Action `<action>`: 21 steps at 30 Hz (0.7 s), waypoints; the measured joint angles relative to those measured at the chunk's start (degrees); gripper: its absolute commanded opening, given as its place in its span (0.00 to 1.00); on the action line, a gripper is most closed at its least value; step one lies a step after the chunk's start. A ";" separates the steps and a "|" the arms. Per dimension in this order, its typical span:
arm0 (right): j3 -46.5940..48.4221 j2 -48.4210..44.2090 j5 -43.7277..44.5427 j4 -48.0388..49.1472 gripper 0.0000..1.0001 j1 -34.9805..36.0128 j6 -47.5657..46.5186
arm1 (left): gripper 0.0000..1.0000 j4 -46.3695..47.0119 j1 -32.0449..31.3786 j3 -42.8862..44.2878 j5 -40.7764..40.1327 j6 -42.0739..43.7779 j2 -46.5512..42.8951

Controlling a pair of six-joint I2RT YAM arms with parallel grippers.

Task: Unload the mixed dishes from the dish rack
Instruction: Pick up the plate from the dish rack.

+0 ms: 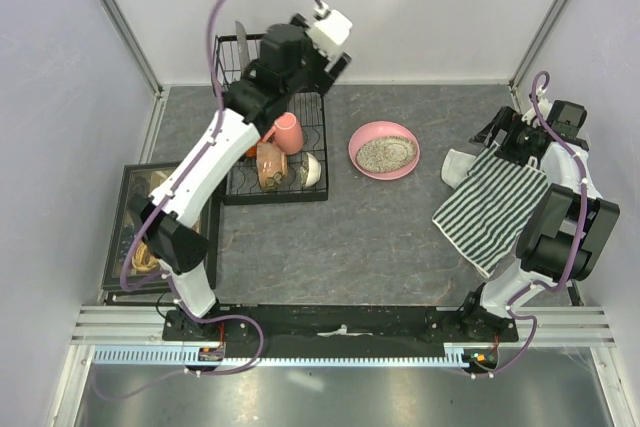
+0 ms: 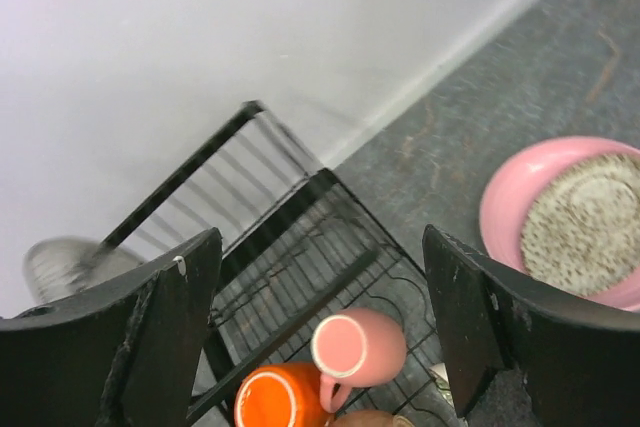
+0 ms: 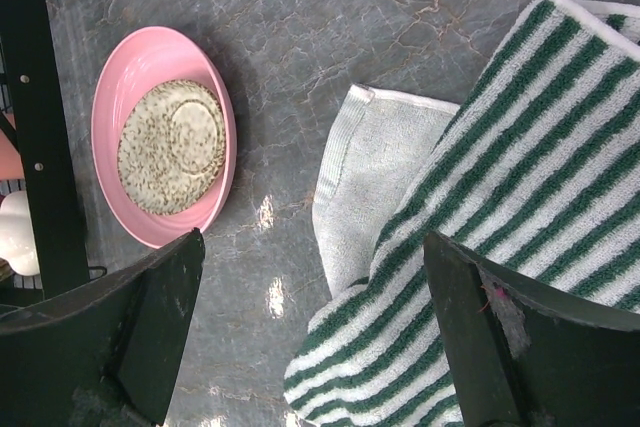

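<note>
The left gripper (image 2: 320, 257) hangs above the dish rack (image 1: 275, 199), fingers apart over its pink mug (image 2: 360, 345) and orange mug (image 2: 275, 399), while the right gripper (image 3: 312, 257), equally spread, hovers beyond the pink dish (image 1: 383, 150) beside that rack.

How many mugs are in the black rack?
2. The pink mug and the orange mug sit side by side on the dish rack. Others may hide under the left arm.
</note>
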 measured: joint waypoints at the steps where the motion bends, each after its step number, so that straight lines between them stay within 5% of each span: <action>1: -0.07 -0.02 -0.04 0.02 0.98 0.00 0.00 | 0.88 -0.61 1.33 1.05 0.26 -1.16 -0.22; 21: -0.59 1.86 -1.97 0.17 0.98 0.00 0.02 | 0.78 -5.33 22.16 9.14 3.21 -19.17 3.56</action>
